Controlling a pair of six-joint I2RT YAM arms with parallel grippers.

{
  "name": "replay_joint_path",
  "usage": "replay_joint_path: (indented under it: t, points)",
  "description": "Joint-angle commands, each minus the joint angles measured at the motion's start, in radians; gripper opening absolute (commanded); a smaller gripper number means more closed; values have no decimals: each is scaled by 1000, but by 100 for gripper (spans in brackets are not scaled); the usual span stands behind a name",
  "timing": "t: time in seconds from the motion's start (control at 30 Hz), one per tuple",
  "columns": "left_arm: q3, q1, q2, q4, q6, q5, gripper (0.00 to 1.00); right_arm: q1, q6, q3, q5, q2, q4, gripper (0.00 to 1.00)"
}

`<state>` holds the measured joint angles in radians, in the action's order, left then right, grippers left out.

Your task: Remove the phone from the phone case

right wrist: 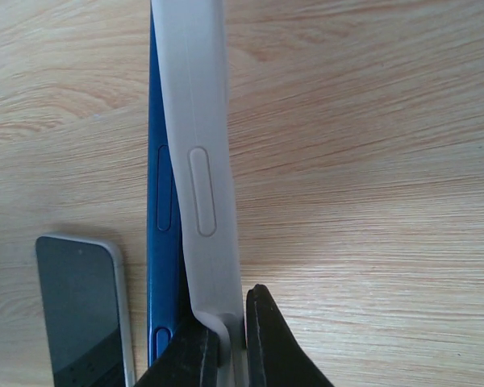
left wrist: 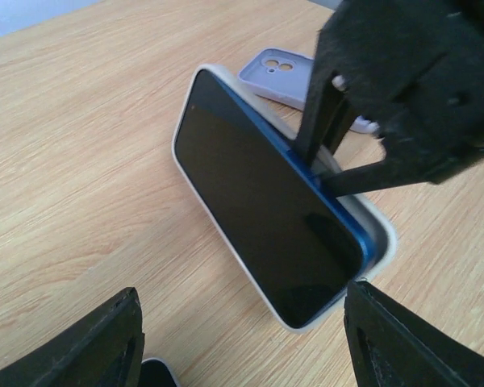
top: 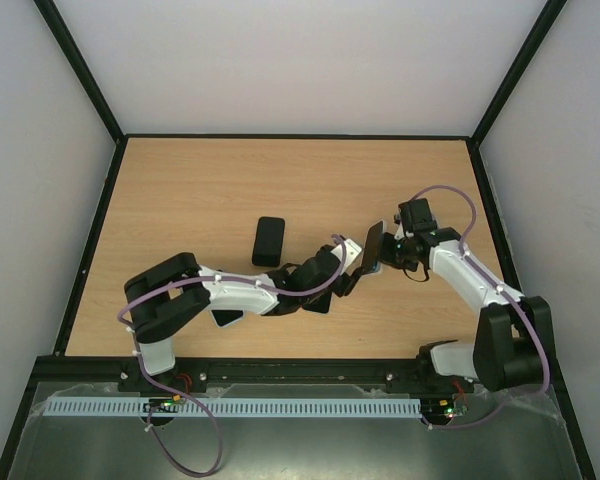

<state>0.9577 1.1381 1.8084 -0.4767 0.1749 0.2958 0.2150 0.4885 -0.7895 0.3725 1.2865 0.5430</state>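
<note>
On the pale wooden bench, the right tool pinches the rim of the light-grey phone case, mid-peel; next, the spread left tool must clamp the blue-edged phone.

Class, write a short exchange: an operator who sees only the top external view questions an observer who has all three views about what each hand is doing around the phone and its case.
Operator: From above I can't tell. What does the right hand pinch?
Observer: The right wrist view shows its fingers shut on the rim of the white case. The edge of the blue phone seems to lie just outside the pinch.
Operator: Is the left hand gripping anything?
Observer: No. In the left wrist view its fingers stand wide apart, short of the phone's screen.
Operator: Then the left hand could probably close on the phone next.
</note>
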Motion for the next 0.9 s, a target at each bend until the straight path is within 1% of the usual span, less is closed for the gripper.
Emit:
replay_joint_path:
  t: [0.0, 0.23, 0.43, 0.53, 0.73, 0.83, 0.87]
  points:
    - [25, 22, 35, -98, -77, -5, 68, -3, 24, -39, -33, 50, -33, 2]
    - [94, 28, 107, -78, -87, -22, 66, -3, 19, -55, -31, 137, -41, 2]
    - [186, 28, 189, -15, -131, -27, 64, -4, 14, -56, -14, 160, -40, 2]
    - [223, 28, 217, 39, -140, 15, 62, -3, 9, -55, -9, 155, -37, 2]
    - [238, 28, 243, 82, -150, 86, 52, -2, 0, -49, -2, 148, -37, 2]
    - [254, 29, 262, 112, -157, 103, 49, -4, -4, -51, 6, 148, -30, 2]
    - [259, 32, 268, 122, -165, 114, 50, -3, -5, -50, 7, 146, -29, 2]
